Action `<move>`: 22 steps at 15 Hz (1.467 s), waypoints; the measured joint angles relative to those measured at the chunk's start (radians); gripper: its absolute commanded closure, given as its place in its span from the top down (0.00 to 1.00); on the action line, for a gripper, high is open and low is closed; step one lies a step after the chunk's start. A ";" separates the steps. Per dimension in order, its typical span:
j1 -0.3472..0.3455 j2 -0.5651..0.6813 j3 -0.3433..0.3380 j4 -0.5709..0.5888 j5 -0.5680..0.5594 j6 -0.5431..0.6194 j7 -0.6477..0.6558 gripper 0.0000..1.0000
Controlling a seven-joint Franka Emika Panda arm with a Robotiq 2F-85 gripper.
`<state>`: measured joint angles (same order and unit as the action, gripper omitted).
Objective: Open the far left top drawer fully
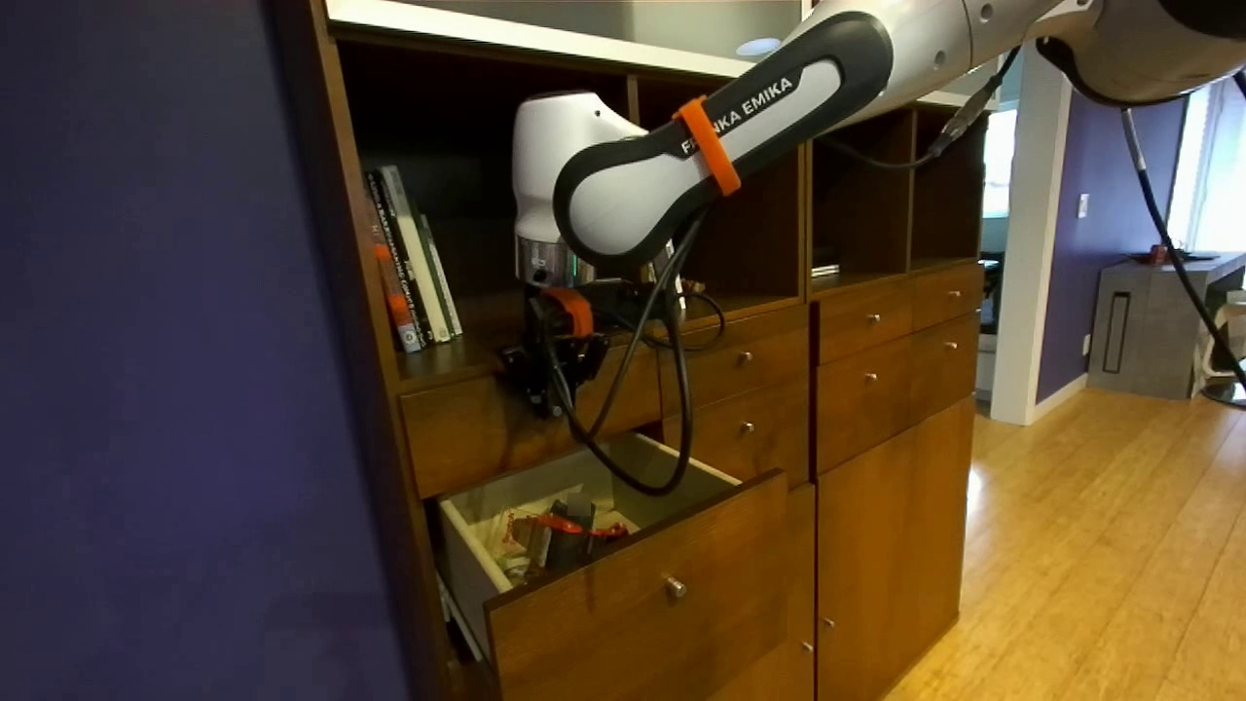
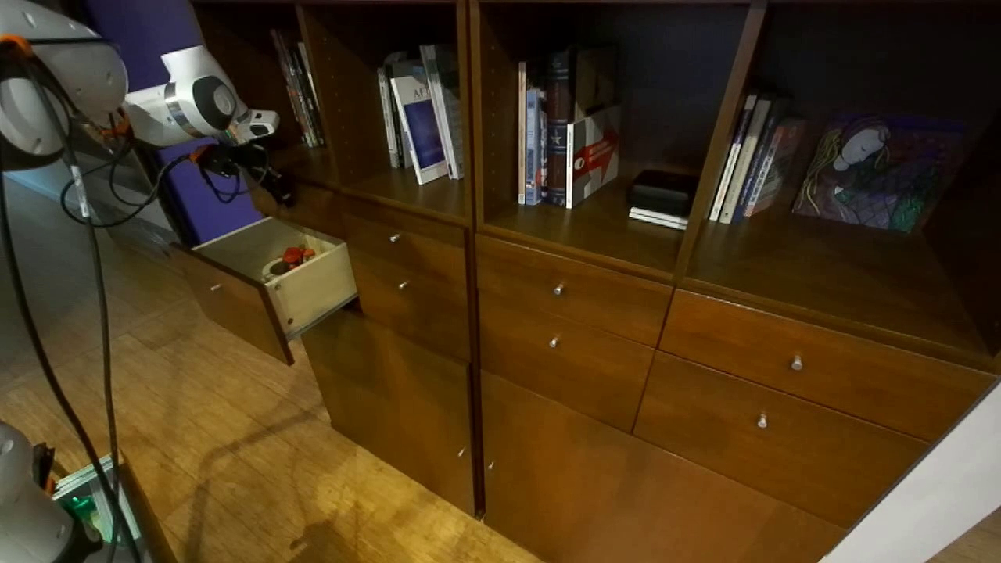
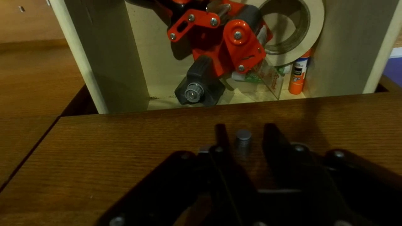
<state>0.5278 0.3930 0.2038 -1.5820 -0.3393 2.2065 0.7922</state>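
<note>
While the gripper (image 3: pixel 245 130) stands with its fingers (image 3: pixel 222 138) spread, the metal knob (image 3: pixel 243 136) showing between them in the wrist view with a gap at each side, the far left top drawer (image 1: pixel 459 440) sits closed in the cabinet (image 1: pixel 881 545). Directly below, a deeper drawer (image 1: pixel 594 623) is pulled out, holding a red tape dispenser (image 3: pixel 245 47), a roll of tape (image 3: pixel 316 25) and a glue stick (image 3: pixel 298 75).

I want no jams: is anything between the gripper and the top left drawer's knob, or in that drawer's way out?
Nothing visible: the knob shows between the open jaws of the gripper. The deeper drawer stands open below the top left drawer, whose path likely clears it.
</note>
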 measured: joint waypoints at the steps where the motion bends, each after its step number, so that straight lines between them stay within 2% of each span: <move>1: 0.001 0.001 0.000 0.000 0.000 0.004 0.000 0.01; 8: -0.001 -0.004 0.002 -0.006 0.006 0.001 -0.038 0.04; 11: -0.005 -0.038 0.014 -0.040 0.045 -0.030 -0.085 0.04; 16: -0.005 -0.164 0.056 -0.183 0.109 -0.112 -0.091 0.04; 22: -0.007 -0.341 0.121 -0.399 0.177 -0.126 -0.053 0.04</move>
<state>0.5207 0.0525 0.3246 -1.9810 -0.1620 2.0802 0.7389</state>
